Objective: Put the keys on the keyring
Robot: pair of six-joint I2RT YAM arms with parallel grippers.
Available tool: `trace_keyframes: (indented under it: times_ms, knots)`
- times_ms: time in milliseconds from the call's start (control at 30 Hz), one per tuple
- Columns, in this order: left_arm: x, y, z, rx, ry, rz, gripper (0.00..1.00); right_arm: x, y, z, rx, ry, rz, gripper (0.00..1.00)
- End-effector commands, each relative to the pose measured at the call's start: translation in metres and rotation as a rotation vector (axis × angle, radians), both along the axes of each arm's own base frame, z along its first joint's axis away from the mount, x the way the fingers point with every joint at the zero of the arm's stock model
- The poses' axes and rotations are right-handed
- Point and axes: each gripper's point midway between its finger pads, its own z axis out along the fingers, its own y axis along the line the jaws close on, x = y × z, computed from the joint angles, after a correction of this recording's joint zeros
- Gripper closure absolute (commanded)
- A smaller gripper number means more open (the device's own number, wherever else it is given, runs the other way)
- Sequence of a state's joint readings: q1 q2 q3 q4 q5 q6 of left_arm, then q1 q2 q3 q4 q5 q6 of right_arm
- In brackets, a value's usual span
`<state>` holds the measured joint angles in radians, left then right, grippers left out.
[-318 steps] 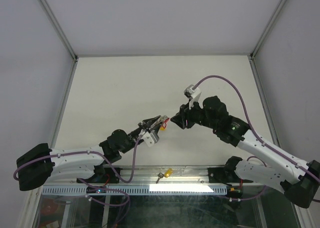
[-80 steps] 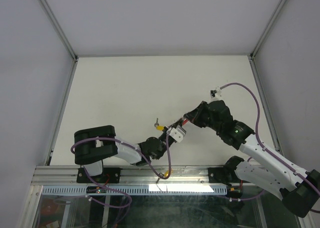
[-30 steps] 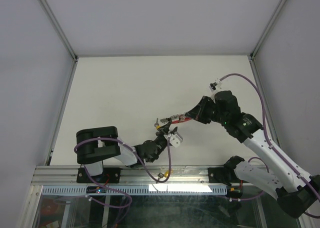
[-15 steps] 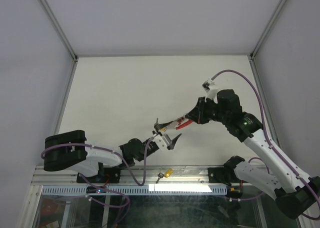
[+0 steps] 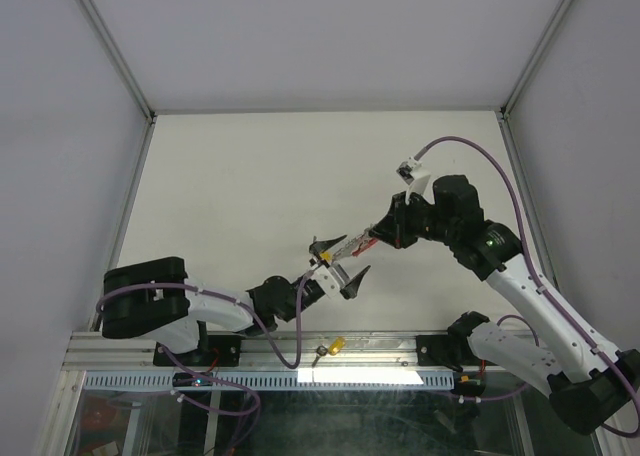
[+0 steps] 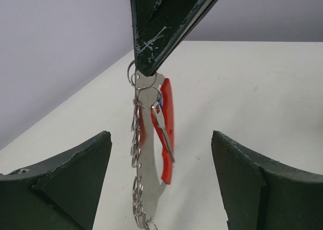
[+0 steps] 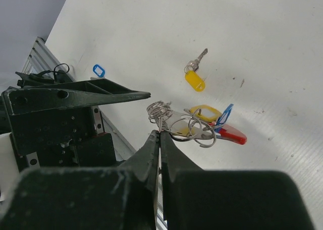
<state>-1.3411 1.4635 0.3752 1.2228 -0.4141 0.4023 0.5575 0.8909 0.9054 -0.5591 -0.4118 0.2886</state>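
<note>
Red-banded keyring hangs clamped in the closed right tool, between the spread-apart fingers of the left tool; the step is probably closing the left tool on the hanging keyring, well above the worktop.

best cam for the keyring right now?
Left wrist. The keyring hangs close and centred, red band and row of rings side-on, pinched from above by the right gripper. Right wrist sees it foreshortened past its own shut jaws. Top external shows only a small, distant sliver.
</note>
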Motion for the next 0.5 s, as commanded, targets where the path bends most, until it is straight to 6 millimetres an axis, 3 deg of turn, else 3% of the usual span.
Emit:
trace_keyframes:
  times_ms: [0,200,467]
  knots:
    - [0.0142,0.0018,0.0371,-0.115,-0.062,0.100,0.22,0.0026,0.0079,0.0323,0.066,-0.078,0.040,1.00]
    - [0.0223,0.0009,0.0432,-0.115,-0.114,0.158,0.24,0.0003,0.0097,0.0305,0.066,-0.047,0.048,1.00]
    - [0.0223,-0.0045,0.0436,-0.108,-0.143,0.156,0.42,-0.0024,0.0103,0.0283,0.057,-0.006,0.052,1.00]
